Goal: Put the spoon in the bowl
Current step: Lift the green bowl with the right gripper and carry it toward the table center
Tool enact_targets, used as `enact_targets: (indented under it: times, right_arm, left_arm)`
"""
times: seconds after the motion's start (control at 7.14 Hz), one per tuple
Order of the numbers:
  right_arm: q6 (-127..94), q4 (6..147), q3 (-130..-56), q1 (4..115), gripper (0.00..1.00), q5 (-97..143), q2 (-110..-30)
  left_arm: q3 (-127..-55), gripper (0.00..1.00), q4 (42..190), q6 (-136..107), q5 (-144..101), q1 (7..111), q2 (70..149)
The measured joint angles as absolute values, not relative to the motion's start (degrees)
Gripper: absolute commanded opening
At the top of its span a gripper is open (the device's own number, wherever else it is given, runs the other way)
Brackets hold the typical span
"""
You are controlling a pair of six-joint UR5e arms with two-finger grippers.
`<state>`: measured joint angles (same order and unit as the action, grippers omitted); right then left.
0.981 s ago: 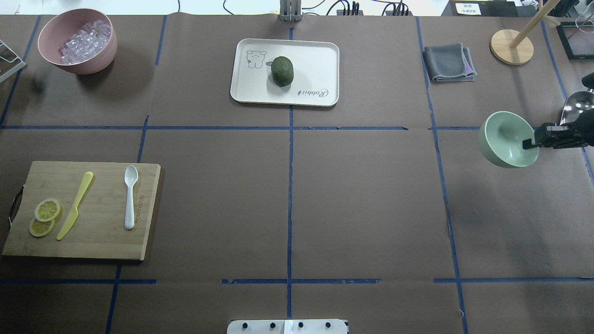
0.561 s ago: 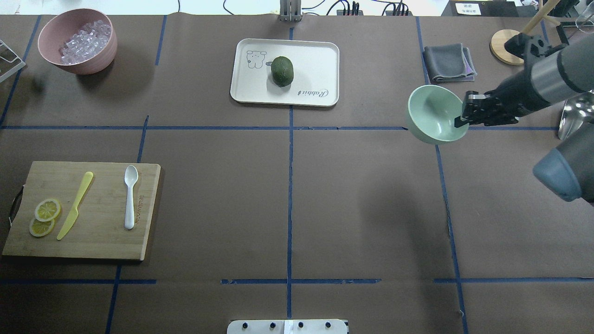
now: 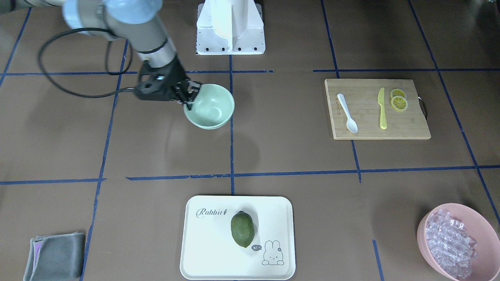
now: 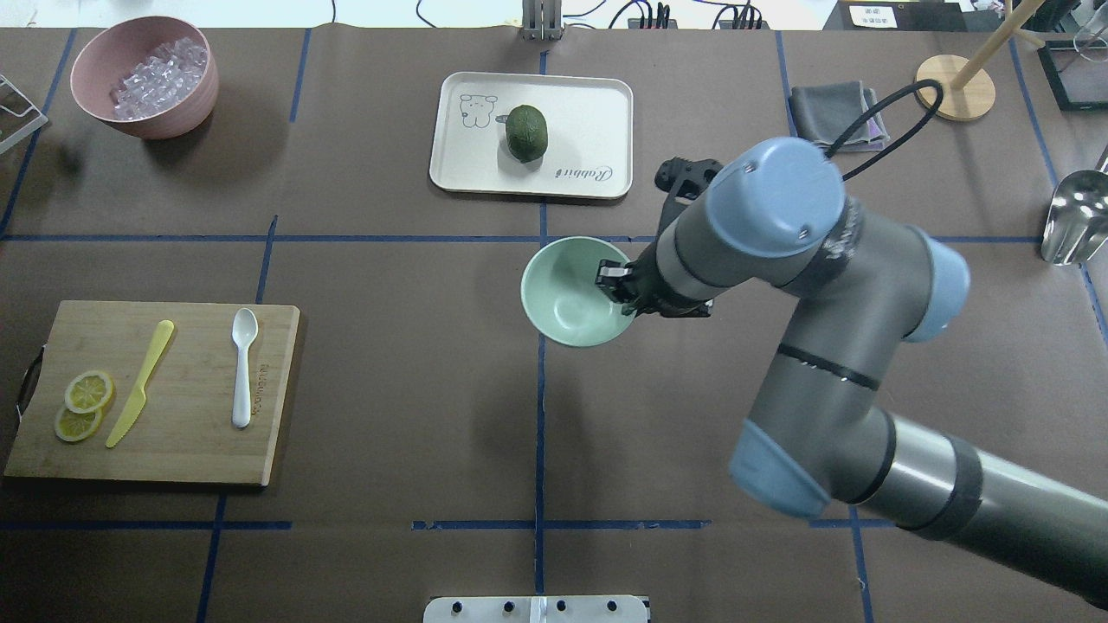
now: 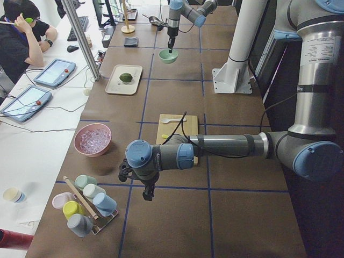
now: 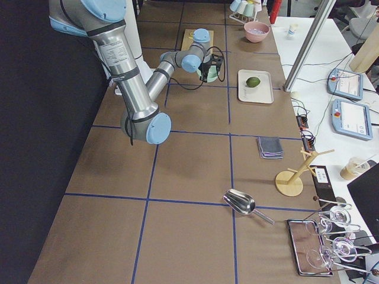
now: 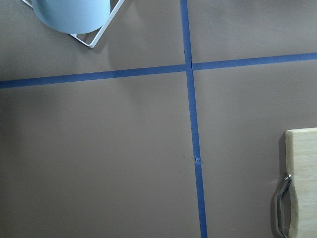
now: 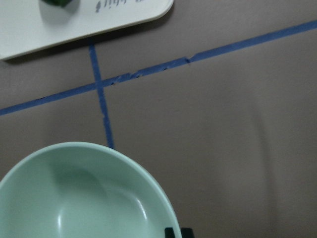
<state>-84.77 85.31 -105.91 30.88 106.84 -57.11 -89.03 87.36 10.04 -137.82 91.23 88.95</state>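
The white spoon (image 4: 242,368) lies on the wooden cutting board (image 4: 182,433) at the left, scoop pointing away from me; it also shows in the front view (image 3: 347,113). My right gripper (image 4: 613,282) is shut on the right rim of the mint-green bowl (image 4: 571,294) and holds it above the table's middle, by the centre tape line. The bowl is empty and fills the lower left of the right wrist view (image 8: 84,198). My left gripper (image 5: 148,193) shows only in the exterior left view, beyond the board's left end; I cannot tell whether it is open or shut.
A yellow knife (image 4: 138,383) and lemon slices (image 4: 86,394) share the board. A white tray (image 4: 589,104) with a green fruit (image 4: 526,132) sits at the far middle, a pink bowl of ice (image 4: 143,78) far left, a grey cloth (image 4: 818,108) and metal scoop (image 4: 1073,216) right.
My right arm has carried the mint-green bowl leftward from the table's right edge to the middle. The spoon and board have not moved.
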Motion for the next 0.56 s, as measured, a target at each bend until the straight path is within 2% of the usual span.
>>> enact_targets:
  times: [0.56]
  right_arm:
    - [-90.20,79.01,-95.21,24.75,0.01,98.58,-52.04]
  left_arm:
    - [-88.83,1.00,87.36,10.11,-137.81,91.23,88.86]
